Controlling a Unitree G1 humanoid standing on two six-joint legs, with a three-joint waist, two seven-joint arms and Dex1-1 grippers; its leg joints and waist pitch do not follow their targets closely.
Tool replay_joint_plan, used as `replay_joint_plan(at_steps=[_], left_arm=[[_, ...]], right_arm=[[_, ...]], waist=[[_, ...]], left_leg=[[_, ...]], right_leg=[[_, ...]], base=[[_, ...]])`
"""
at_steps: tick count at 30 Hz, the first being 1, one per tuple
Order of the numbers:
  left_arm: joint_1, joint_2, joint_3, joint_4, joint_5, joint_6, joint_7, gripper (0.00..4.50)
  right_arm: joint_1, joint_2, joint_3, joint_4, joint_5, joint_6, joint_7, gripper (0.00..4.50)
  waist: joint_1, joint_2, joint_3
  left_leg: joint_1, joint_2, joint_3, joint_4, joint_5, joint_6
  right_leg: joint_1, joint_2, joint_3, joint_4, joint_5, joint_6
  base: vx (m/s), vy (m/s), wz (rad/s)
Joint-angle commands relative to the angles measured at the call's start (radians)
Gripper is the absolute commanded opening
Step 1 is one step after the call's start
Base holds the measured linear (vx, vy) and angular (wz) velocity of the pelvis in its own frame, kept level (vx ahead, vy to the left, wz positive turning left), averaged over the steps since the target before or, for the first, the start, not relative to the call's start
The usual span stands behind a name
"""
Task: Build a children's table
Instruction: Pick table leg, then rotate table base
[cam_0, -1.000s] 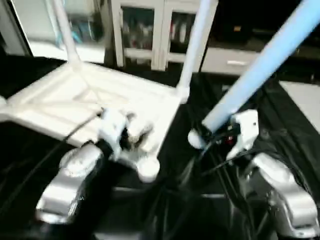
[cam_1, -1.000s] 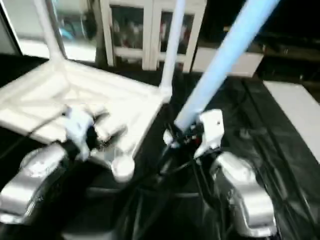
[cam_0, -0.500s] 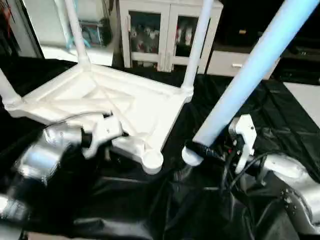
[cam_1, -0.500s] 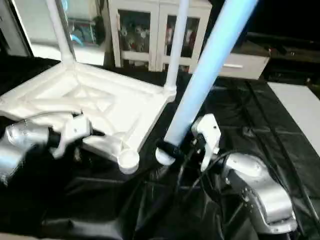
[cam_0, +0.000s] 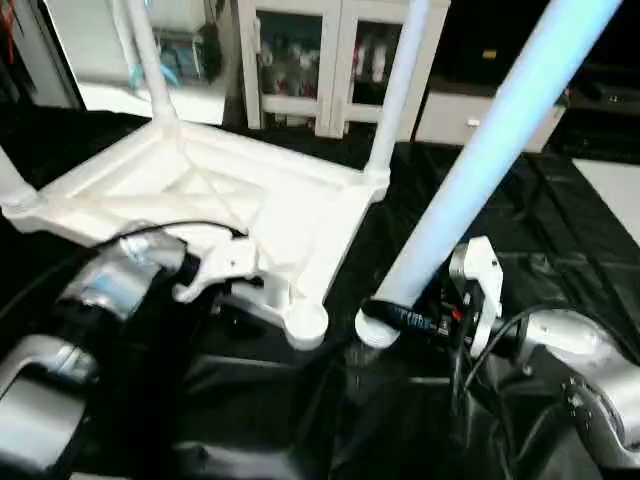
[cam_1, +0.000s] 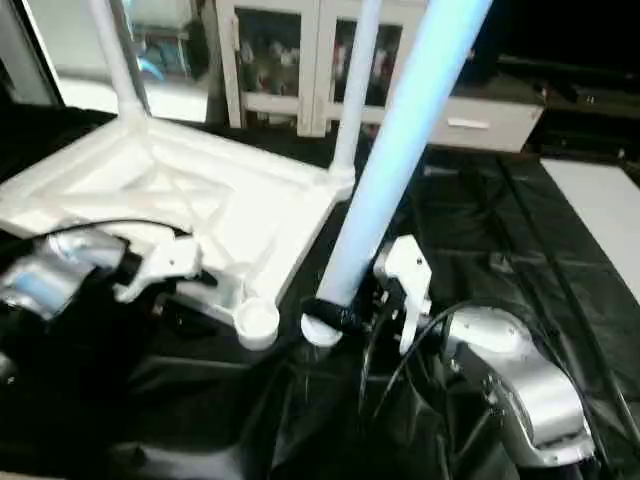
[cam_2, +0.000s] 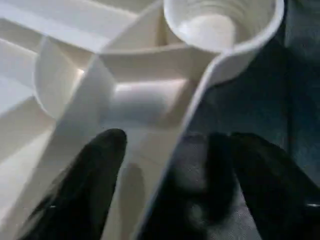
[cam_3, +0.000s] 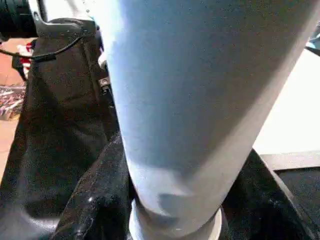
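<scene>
The right gripper sits just right of centre in the lower half of the left eye view, its black fingers clamped round the thick lower end of a white leg. That held leg slants up from the grip to the upper right corner of the frame, its lower end hanging just beside the tabletop's nearest corner socket. In the right wrist view the same leg rises close before the camera.

The left gripper stands spread, not closed on anything: in the left wrist view one black finger lies over the ribbed inner side of the tabletop and the other on the outer side, with the raised rim between them. Whether the fingers press the rim I cannot tell. In the left eye view this gripper is at lower left of centre, beside the nearest corner socket, which is empty.

The tabletop lies underside up on the black cloth in the upper left of the frame, its X ribs showing. Three legs stand upright in the other corners: one at the far left corner, one at the far right corner, and one at the left edge. Behind the table, at the top, stands a white cabinet with glass doors.
</scene>
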Motion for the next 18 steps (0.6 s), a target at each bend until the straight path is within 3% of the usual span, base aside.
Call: replay_joint_plan(at_steps=[1, 5, 8, 18], left_arm=[[-0.036, -0.005, -0.013, 0.032, 0.015, -0.032, -0.018, 3.32], [-0.050, -0.012, -0.016, 0.062, 0.023, -0.051, -0.019, 3.20], [-0.063, -0.022, -0.017, 0.091, 0.032, -0.074, -0.026, 2.83], [-0.113, -0.067, -0.039, 0.172, 0.101, -0.235, 0.050, 2.13]], right_arm=[[-0.013, -0.017, 0.006, -0.008, 0.003, -0.017, 0.018, 1.89], [-0.011, -0.016, 0.007, -0.009, 0.000, -0.019, 0.020, 1.89], [-0.009, -0.012, 0.007, -0.008, -0.003, -0.021, 0.019, 1.89], [-0.007, -0.010, 0.015, -0.007, -0.008, -0.030, 0.022, 1.89]], waist=[[0.005, 0.010, -0.052], [0.012, 0.009, -0.053], [0.017, 0.010, -0.052], [0.020, 0.008, -0.053]], left_leg=[[0.022, 0.079, -0.028, -0.100, -0.183, -0.021], [0.021, 0.080, -0.028, -0.102, -0.182, -0.030], [0.021, 0.080, -0.027, -0.103, -0.182, -0.031], [0.019, 0.082, -0.029, -0.104, -0.175, -0.026]], right_leg=[[0.035, -0.090, 0.051, -0.074, -0.055, -0.266], [0.035, -0.092, 0.052, -0.073, -0.043, -0.262], [0.036, -0.092, 0.052, -0.075, -0.042, -0.262], [0.039, -0.093, 0.051, -0.075, -0.026, -0.257]], base=[[0.000, 0.000, 0.00], [0.000, 0.000, 0.00], [0.000, 0.000, 0.00], [0.000, 0.000, 0.00]])
